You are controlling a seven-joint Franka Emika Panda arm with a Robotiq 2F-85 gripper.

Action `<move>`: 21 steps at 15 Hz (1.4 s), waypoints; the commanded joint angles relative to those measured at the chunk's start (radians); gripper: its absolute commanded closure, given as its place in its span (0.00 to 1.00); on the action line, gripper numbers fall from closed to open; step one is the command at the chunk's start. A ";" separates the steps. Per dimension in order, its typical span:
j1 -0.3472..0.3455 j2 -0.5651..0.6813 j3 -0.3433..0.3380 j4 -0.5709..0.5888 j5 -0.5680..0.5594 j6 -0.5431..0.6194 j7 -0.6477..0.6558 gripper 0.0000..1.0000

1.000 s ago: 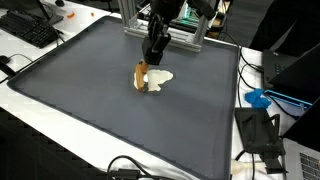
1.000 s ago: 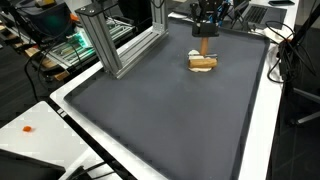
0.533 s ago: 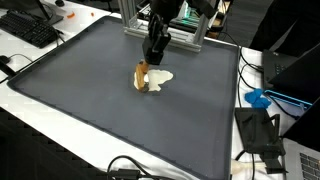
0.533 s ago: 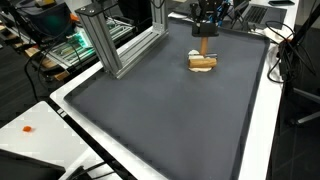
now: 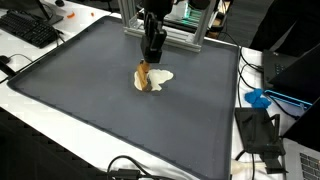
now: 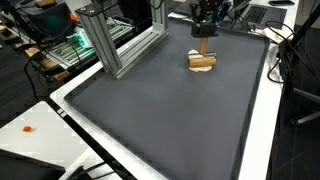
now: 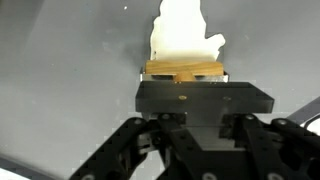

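Near the far edge of the dark mat (image 5: 110, 120), close to the aluminium frame (image 6: 125, 45), the gripper (image 5: 148, 62) is shown with its claw narrowed onto the top of an upright wooden roller (image 7: 185, 71), which is set against a white object (image 7: 182, 30) of irregular outline. The grasp is judged complete. Whether the roller has cleared the mat cannot be told, and it has not yet been released.

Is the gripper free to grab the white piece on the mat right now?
Probably not yet. The gripper looks shut on the wooden roller, right by the white piece on the mat. Nothing else crowds it, but the jaws are already occupied.
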 commanded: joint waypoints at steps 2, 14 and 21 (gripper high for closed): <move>-0.016 0.034 0.024 -0.032 0.113 -0.065 -0.106 0.78; -0.013 0.018 0.038 -0.027 0.224 -0.172 -0.258 0.78; -0.005 0.009 0.036 -0.013 0.222 -0.228 -0.270 0.78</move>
